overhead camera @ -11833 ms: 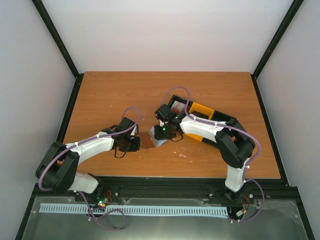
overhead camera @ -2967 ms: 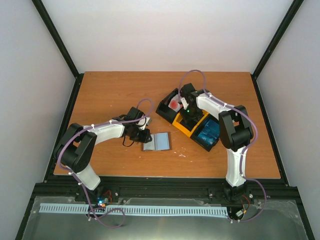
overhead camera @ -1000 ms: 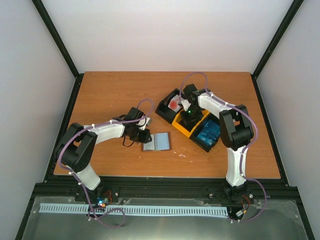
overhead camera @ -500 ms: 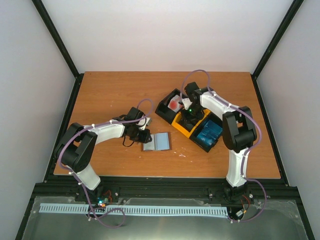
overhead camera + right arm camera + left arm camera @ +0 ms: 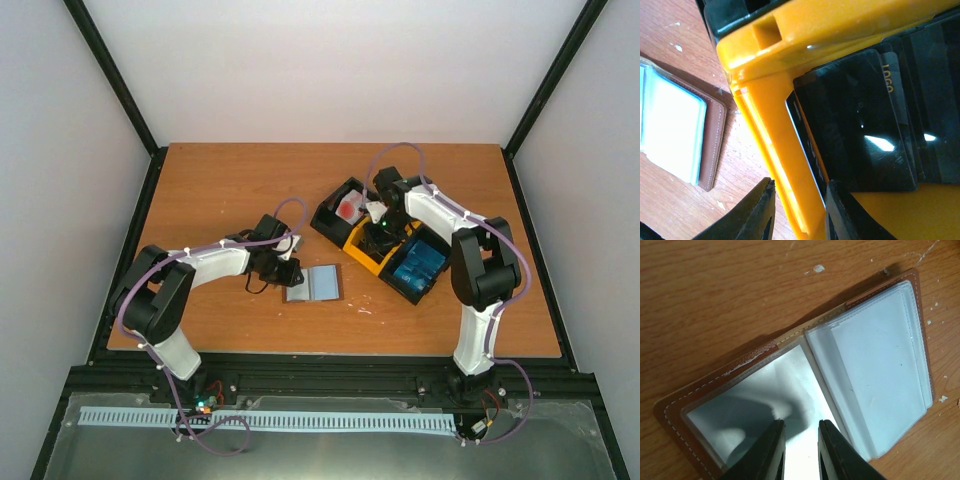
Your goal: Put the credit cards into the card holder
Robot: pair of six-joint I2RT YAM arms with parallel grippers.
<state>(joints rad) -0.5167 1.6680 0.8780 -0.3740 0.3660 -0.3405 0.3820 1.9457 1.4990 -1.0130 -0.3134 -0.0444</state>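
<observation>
Brown leather card holder (image 5: 313, 283) lies open between the centre and near edge of the bench (image 5: 220, 190). Your left tool (image 5: 801, 427) stands narrowly parted over its clear pocket (image 5: 765, 390), gripping nothing. Your right tool (image 5: 801, 186), partly open, straddles the yellow tray (image 5: 830, 30) wall beside the dark credit cards (image 5: 855, 125).

Left arm (image 5: 215, 262), right arm (image 5: 440, 208): white shells, black joints; purple cables (image 5: 285, 205) clipped alongside; pincer fingers (image 5: 771, 450) black.

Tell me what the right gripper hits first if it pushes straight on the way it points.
The right gripper would most likely meet the tray's yellow wall, straddled by its fingers; the dark card lies just inside it. Depth is unclear.
</observation>
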